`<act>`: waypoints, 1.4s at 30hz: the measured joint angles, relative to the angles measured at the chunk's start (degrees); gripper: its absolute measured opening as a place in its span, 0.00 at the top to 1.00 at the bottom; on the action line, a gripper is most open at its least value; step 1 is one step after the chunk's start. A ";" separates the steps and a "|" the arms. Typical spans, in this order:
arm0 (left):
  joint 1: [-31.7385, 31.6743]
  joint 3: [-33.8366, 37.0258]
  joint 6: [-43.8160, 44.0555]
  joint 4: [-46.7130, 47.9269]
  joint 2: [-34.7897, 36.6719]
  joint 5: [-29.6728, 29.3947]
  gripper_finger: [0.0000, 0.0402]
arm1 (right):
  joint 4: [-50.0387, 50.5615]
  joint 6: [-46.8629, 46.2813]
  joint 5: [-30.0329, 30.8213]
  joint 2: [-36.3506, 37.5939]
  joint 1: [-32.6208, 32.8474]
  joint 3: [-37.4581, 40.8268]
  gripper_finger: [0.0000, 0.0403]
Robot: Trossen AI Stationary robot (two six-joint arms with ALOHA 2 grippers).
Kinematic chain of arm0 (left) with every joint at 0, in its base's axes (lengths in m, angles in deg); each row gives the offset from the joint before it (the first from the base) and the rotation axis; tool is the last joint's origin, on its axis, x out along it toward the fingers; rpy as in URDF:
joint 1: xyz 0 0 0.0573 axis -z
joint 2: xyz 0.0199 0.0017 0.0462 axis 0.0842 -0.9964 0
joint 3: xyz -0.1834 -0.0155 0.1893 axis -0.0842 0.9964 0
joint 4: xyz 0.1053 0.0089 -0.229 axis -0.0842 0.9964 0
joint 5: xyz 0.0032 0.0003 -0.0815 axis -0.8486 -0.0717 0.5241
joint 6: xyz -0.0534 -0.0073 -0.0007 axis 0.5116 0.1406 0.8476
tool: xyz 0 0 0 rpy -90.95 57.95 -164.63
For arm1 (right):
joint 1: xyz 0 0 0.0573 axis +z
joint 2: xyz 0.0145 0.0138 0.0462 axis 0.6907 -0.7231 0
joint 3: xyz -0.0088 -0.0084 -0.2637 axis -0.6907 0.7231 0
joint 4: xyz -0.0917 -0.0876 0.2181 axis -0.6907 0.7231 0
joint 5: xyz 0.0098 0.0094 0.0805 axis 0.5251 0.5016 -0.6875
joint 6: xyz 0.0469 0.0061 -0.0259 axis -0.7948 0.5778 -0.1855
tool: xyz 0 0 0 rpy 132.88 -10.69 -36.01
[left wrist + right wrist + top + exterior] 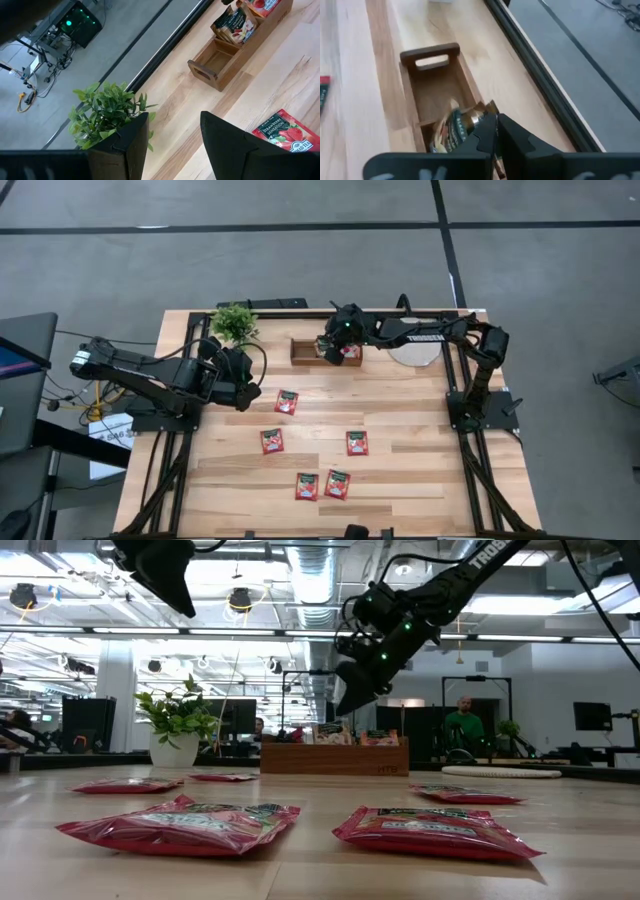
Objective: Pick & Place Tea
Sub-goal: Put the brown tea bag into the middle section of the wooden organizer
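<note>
We see a wooden bench [420, 480] with two dark robot arms over it. A long wooden box [305, 352] sits near the far edge of the bench, about in the middle. It has little rooms inside. Some tea bags already stand in the box [234, 25]; the end room nearest the green plant [234, 323] has nothing in it.

The right gripper [333, 350] reaches over the box, above the rooms that hold tea. Its two fingers are pressed almost together, as the right wrist view shows [496, 131]. A dark green tea bag [454, 127] stands in the box right under the tips. We cannot tell if the fingers pinch it or only hang close above it.

The left gripper [250, 395] hangs in the air near the left edge of the bench, just in front of the plant. Its fingers [227, 145] stand partly open and hold nothing.

Five red tea bags lie flat on the bench. One [287, 402] is just beside the left gripper. Two more [272, 441] [357, 443] lie in the middle of the bench. The last two [307, 486] [337, 484] lie side by side near the front edge.

A round pale disc [415, 355] lies by the far right corner, partly under the right arm.
</note>
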 joint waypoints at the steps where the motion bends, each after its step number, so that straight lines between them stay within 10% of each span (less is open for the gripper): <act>1: 0.00 0.00 0.00 -0.08 0.00 0.00 0.57 | 0.24 -0.28 0.02 0.00 -0.07 0.20 0.97; 42: 0.00 0.00 0.00 -1.20 -0.02 0.00 0.57 | 6.55 -3.29 2.10 0.35 1.24 -1.05 0.97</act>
